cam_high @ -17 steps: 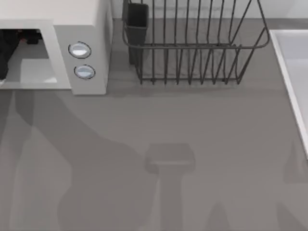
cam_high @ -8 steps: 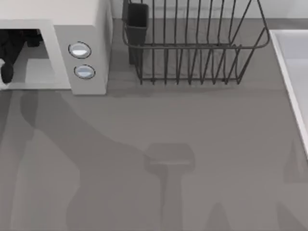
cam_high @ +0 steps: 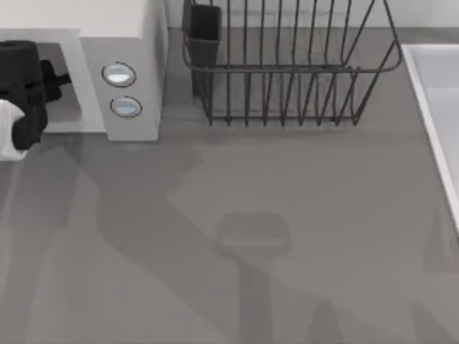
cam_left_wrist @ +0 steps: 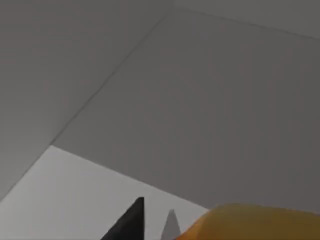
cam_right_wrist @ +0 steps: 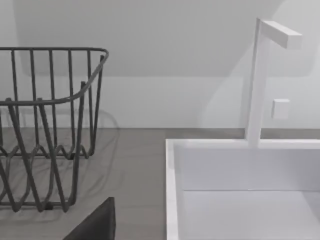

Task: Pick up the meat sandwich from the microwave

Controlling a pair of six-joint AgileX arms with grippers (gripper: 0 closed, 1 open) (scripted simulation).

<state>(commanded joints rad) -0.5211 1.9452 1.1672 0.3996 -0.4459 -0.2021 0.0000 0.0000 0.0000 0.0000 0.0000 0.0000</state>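
Top view: the microwave (cam_high: pixel 122 43), an off-white box with 2 round silver-blue knobs (cam_high: pixel 119 74) on its side panel, stands at the far left of the grey worktop (cam_high: pixel 287 236). Its grey cavity opens toward the near side. The left arm (cam_high: pixel 21 86), black with a white segment at the picture's left edge, reaches into the mouth of that cavity. The left gripper lies inside the cavity, and this view does not resolve its fingers.

Left wrist view: the camera looks along the pale cavity floor toward the grey inner walls. One dark fingertip (cam_left_wrist: pixel 131 222) of the left gripper rises from the lower edge, with its shadow just beside it. An orange-brown rounded edge, the meat sandwich (cam_left_wrist: pixel 260 222), sits close to that fingertip on the cavity floor side. Whether the gripper is spread or pinching the sandwich cannot be told from here, since the second finger and any contact are hidden.

Right of the microwave stands a black wire dish rack (cam_high: pixel 287 72) with a dark cup (cam_high: pixel 204 32) at its left corner. A white sink (cam_high: pixel 437 100) occupies the far right edge.

Right wrist view: the rack (cam_right_wrist: pixel 45 130), the sink basin (cam_right_wrist: pixel 240 185) and a white tap (cam_right_wrist: pixel 265 75) are seen, with a dark part of the right gripper at the lower edge; its state cannot be told.
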